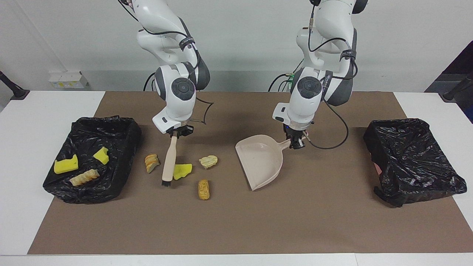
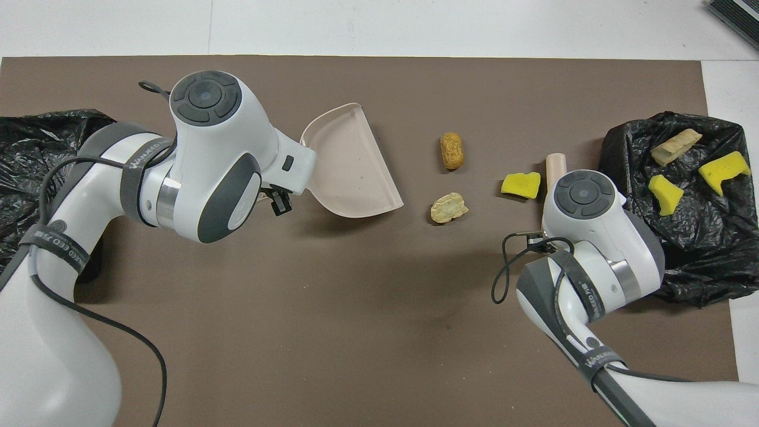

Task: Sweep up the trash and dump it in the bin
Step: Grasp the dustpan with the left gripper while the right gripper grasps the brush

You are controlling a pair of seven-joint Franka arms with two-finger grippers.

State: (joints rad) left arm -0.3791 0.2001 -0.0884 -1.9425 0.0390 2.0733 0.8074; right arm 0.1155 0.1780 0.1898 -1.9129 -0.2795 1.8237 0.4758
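Several scraps of trash lie on the brown mat: a bread-like lump (image 1: 152,162), a yellow sponge chunk (image 1: 182,171), a tan lump (image 1: 208,161) and an orange-streaked lump (image 1: 203,189). My right gripper (image 1: 178,132) is shut on the beige brush (image 1: 170,159), whose black bristles rest on the mat between the orange-streaked lump and the sponge chunk. My left gripper (image 1: 296,142) is shut on the handle of the beige dustpan (image 1: 260,162), whose mouth faces the scraps. The black-lined bin (image 1: 123,138) at the right arm's end holds two yellow sponge chunks (image 1: 66,165) and a bread piece (image 1: 84,177).
A second black-lined bin (image 1: 412,159) stands at the left arm's end of the mat. A cable loops from the left wrist over the mat (image 1: 236,221). The white table (image 1: 22,147) shows around the mat.
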